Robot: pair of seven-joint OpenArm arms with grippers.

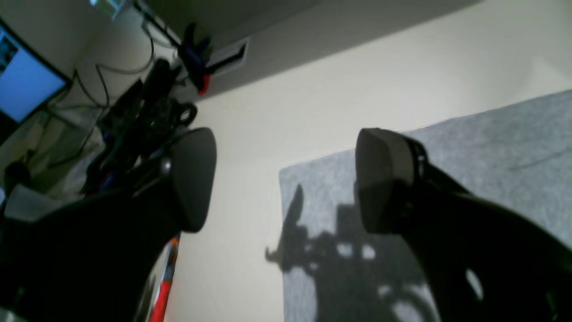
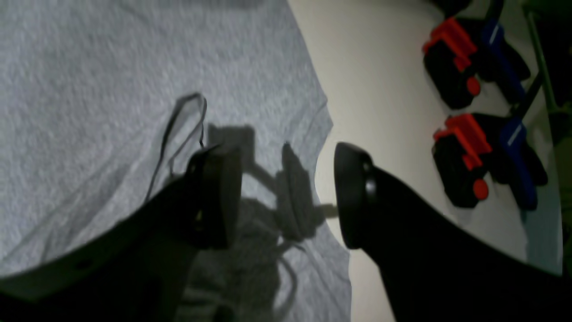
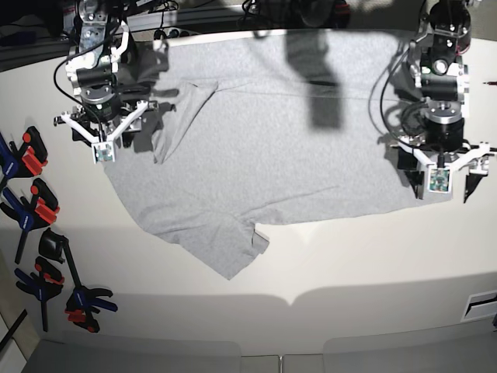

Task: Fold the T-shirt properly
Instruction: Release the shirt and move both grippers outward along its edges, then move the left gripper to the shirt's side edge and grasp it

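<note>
The light grey T-shirt [image 3: 272, 148] lies spread on the white table [image 3: 349, 264], plain side up, with one sleeve [image 3: 225, 249] pointing toward the front edge. My left gripper [image 3: 437, 186] hovers open over the shirt's right edge. In the left wrist view the open gripper [image 1: 286, 179] straddles a corner of the shirt [image 1: 491, 147] and holds nothing. My right gripper [image 3: 103, 148] is open at the shirt's left edge. In the right wrist view the gripper [image 2: 283, 197] spans the neckline of the shirt [image 2: 89, 89] and is empty.
Several black clamps with red and blue handles [image 3: 31, 210] lie along the table's left side; two of them show in the right wrist view [image 2: 478, 165]. A monitor [image 1: 22, 85] and cables stand beyond the table edge.
</note>
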